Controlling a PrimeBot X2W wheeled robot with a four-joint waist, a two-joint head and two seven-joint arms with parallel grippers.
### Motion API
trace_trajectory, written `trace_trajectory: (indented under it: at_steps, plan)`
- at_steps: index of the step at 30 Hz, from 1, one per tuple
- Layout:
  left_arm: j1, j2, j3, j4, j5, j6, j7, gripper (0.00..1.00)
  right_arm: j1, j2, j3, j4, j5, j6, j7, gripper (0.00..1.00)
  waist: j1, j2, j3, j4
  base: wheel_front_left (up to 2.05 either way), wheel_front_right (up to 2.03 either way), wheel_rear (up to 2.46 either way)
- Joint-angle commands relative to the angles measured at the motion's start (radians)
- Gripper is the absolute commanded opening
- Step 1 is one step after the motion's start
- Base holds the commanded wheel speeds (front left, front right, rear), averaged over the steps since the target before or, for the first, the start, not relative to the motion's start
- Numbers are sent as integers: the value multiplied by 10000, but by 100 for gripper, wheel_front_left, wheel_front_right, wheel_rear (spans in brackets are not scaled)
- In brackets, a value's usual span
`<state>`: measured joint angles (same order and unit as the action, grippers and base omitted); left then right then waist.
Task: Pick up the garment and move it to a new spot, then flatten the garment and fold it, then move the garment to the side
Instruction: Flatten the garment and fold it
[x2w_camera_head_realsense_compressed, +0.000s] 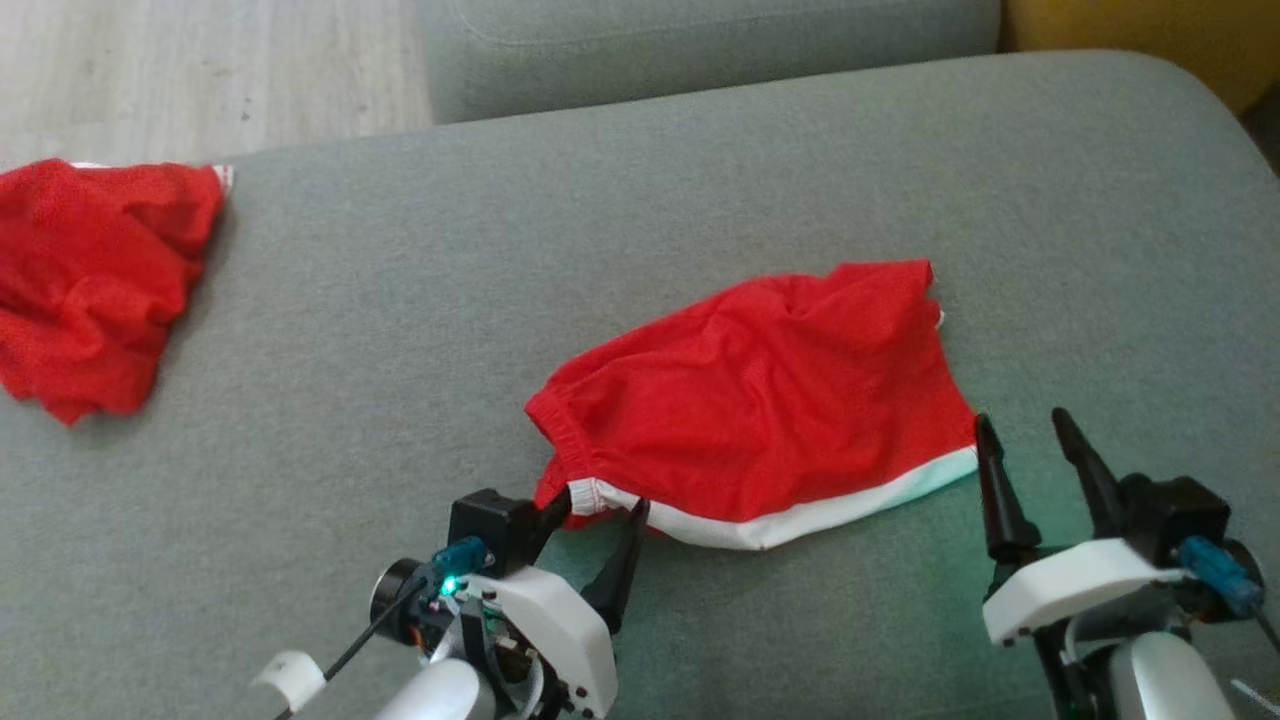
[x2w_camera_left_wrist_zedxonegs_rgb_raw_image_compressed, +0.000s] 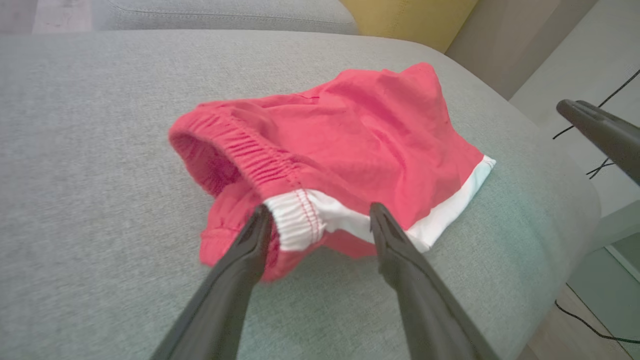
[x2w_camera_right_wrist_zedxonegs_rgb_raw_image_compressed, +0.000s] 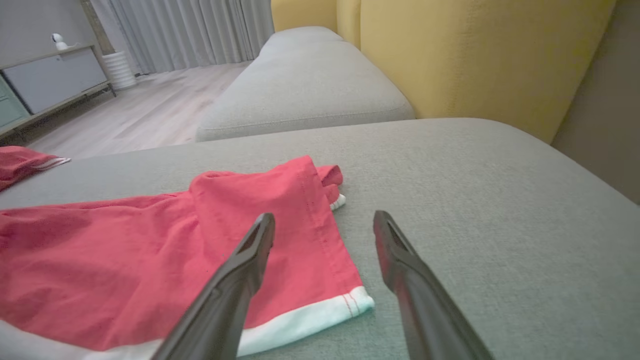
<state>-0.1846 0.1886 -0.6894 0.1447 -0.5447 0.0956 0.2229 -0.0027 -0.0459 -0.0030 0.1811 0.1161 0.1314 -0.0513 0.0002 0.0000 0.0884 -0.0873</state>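
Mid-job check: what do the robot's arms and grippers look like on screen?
Both the left gripper and right gripper have two long, tapering dark fingers on a white shell. Each carries a blue connector; the left one has a green light and a thin black cable. The forearms are pale silver.

No writing, label, brand mark, number or sign legible anywhere. None on the red garment (x2w_camera_head_realsense_compressed: 760, 400) or its white hem band, none on the grey sofa cushion (x2w_camera_head_realsense_compressed: 700, 180) under it.
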Motion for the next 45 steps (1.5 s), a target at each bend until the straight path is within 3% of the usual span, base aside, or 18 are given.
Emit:
trace_trajectory:
  at_steps: [1,3,5,6,7,9,22,23,24,25,28,36,45]
  plan:
    - [-550,-17,295,-295,-23,-18,-108,100,-510,-43,136,-284,-93,-7,-23,100,-2,0,96,-91,0,0,0]
    - [-571,-71,312,-303,-43,-22,-228,86,-575,-43,14,-187,-242,-7,76,100,-2,0,122,-109,0,0,0]
    - [-595,-174,393,-333,-81,13,-452,45,-634,-43,-174,-44,-615,-7,301,100,-2,0,143,-104,0,0,0]
    - [-595,-230,441,-345,-110,32,-574,35,-672,-43,-299,54,-899,-7,441,100,-2,0,148,-91,0,0,0]
    - [-589,-265,472,-344,-123,49,-672,16,-724,-44,-432,166,-1180,-7,569,100,-2,0,150,-75,0,0,0]
    - [-577,-299,527,-343,-95,123,-853,0,-821,-59,-616,453,-1587,-7,868,100,-2,0,160,-16,0,0,0]
    - [-362,-236,432,-285,-27,229,-1181,0,-1916,-585,-421,3016,-2004,-7,1741,100,-2,0,399,391,0,0,0]
    - [-359,-247,409,-283,-24,230,-1187,0,-1975,-599,-363,3188,-1965,-7,1819,88,-2,0,407,408,0,0,0]
    - [-360,-255,389,-283,-21,230,-1191,0,-2019,-603,-292,3335,-1904,-7,1904,59,-2,0,414,424,0,0,0]
    - [-360,-260,375,-281,-25,227,-1195,0,-2051,-600,-225,3453,-1812,-7,1981,36,-2,0,416,435,0,0,0]
    - [-360,-256,368,-274,-31,230,-1248,0,-2096,-556,-97,3632,-1391,-7,2102,4,-2,0,385,444,0,0,0]
    - [-384,-224,497,-310,-26,285,-1603,0,-2258,-554,264,3179,-180,-7,1891,0,-2,0,181,342,0,0,0]
    - [-761,-84,1148,-1326,-384,113,-2198,0,-2725,-987,595,622,1152,-7,1640,0,-2,0,-564,240,0,0,0]
